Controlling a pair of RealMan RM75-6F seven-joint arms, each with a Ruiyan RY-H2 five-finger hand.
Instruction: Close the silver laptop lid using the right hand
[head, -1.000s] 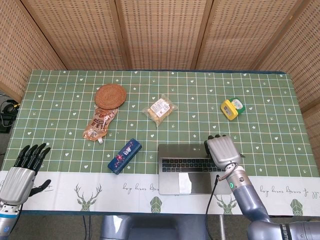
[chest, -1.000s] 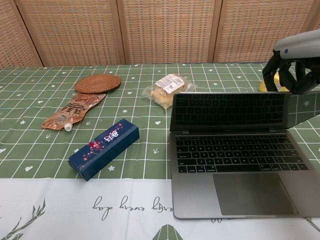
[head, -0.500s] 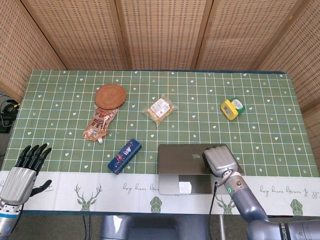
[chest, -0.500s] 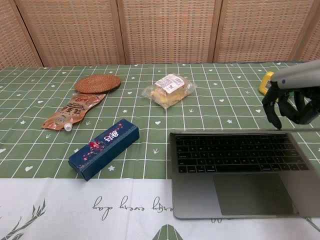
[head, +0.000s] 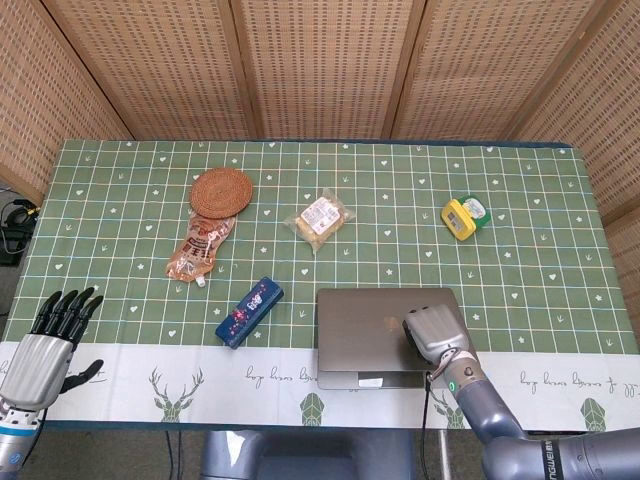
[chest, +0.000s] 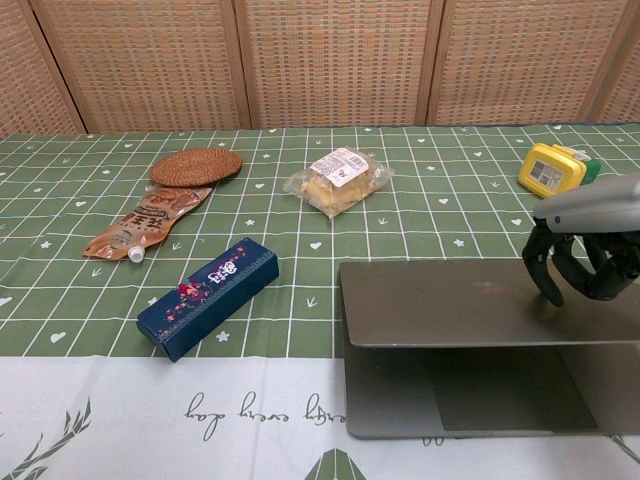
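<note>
On the silver laptop lid, nearly shut, right hand presses with curled fingers; left hand spread, holding nothing.

Head view looks steeply down; chest view low, closer, sharing the table.

One silver laptop is sitting on the green checked tablecloth. One round woven coaster is lying there, along with one orange spouted pouch, one dark blue box, one clear-wrapped snack packet and one yellow container. Two robot hands are showing: one right hand and one left hand.
</note>
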